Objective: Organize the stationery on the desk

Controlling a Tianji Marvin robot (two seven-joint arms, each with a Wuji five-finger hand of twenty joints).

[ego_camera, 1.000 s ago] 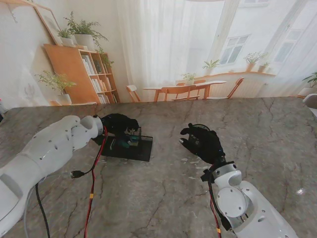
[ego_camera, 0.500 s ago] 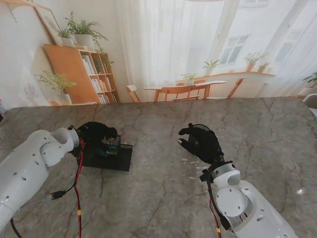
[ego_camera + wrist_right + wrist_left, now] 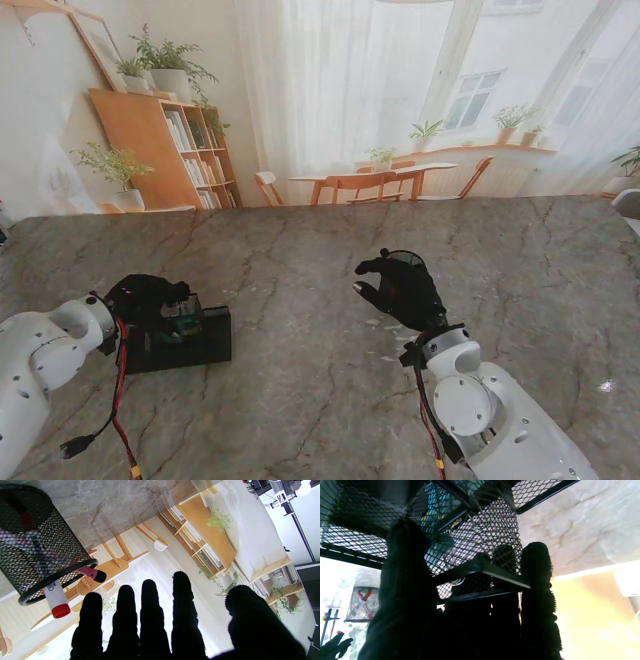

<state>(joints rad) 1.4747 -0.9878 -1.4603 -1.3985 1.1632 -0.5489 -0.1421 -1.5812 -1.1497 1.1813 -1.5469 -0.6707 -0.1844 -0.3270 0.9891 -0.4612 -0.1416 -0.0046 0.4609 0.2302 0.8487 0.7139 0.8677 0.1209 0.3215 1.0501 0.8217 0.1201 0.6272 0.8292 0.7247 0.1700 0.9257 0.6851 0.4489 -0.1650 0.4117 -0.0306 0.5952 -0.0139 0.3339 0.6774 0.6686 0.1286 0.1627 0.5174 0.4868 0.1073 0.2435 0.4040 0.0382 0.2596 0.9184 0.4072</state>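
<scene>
Leftward and nearer to me is where the black mesh desk organizer (image 3: 180, 338) has travelled over the last second, carried along by the left hand (image 3: 148, 297), from near the middle of the marble table (image 3: 300, 400) to its left part. That hand's fingers (image 3: 537, 585) are closed over an inner rim of the tray's mesh compartments, thumb on one side and fingers on the other, so it has a firm hold. Small green and teal items sit inside (too blurred to name).

Right hand (image 3: 400, 290) has hardly shifted; it hovers with fingers (image 3: 150, 610) part open and curved toward the thumb, holding nothing. Its wrist view shows a round mesh pen cup (image 3: 37, 545) just beside it, with a pink marker (image 3: 91, 573) and a white, red-capped one (image 3: 57, 598) poking out.

I judge the organizer light but stiff: thin wire mesh on a metal frame, likely to slide easily on polished stone and to tip if lifted by one corner. The framed rim or a divider bar is the sound place to grip, not the mesh itself, which may flex.
</scene>
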